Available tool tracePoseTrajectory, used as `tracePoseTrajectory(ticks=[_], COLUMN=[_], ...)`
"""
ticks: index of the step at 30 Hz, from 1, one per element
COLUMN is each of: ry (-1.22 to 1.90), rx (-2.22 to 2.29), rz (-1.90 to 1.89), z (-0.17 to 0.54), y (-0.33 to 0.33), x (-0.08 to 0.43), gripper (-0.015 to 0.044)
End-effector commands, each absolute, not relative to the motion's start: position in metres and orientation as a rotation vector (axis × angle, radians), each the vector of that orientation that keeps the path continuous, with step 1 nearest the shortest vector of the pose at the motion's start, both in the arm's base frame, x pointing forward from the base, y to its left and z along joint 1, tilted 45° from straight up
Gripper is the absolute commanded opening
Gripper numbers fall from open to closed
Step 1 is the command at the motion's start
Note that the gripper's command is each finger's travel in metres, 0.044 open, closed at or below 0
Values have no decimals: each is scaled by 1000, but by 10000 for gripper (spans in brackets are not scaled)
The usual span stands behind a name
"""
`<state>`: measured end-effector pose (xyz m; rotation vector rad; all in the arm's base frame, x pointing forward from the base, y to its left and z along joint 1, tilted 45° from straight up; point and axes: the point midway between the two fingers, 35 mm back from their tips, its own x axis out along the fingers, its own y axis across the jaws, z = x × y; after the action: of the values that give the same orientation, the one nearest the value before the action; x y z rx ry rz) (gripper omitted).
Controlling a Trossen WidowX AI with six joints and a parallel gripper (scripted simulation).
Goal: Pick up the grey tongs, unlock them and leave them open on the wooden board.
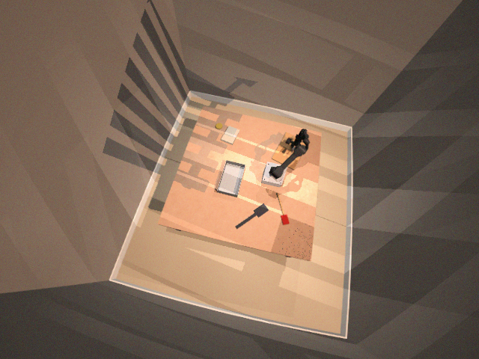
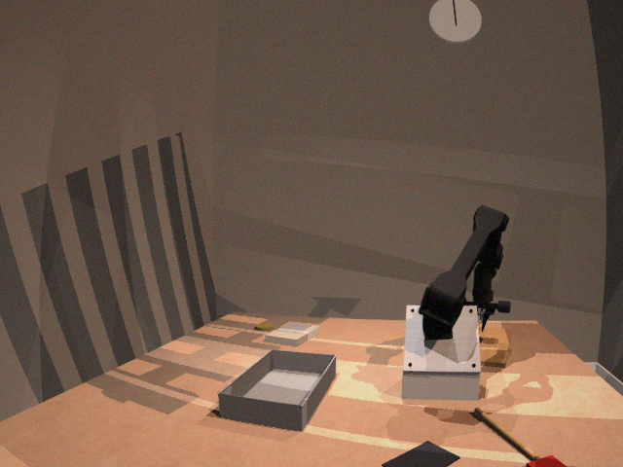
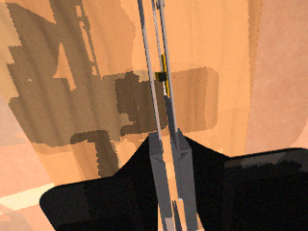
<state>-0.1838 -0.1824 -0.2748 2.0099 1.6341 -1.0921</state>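
My gripper is shut on the grey tongs and points downward over the wooden board. The tongs show in the wrist view as two thin grey arms, close together and running up from the fingers to the top edge. A small black and yellow part sits between the arms. The gap to the board is hard to judge, and whether the lock is released I cannot tell. The grey roasting tin has nothing across it.
The arm's white base stands between the board and the front tools. A dark spatula and a red-headed, wooden-handled tool lie in front. A pale block and a yellow disc are at the back left.
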Motion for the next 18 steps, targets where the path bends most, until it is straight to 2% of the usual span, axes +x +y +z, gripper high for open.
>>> tracePoseTrajectory(ticks=[1, 4, 18], ry=[1638, 1638, 1635], rx=[2001, 2001, 2011], rz=[-1093, -1093, -1090], z=[-279, -279, -277], y=[-179, -179, -179], x=[-184, -184, -183], gripper=[-150, -150, 217])
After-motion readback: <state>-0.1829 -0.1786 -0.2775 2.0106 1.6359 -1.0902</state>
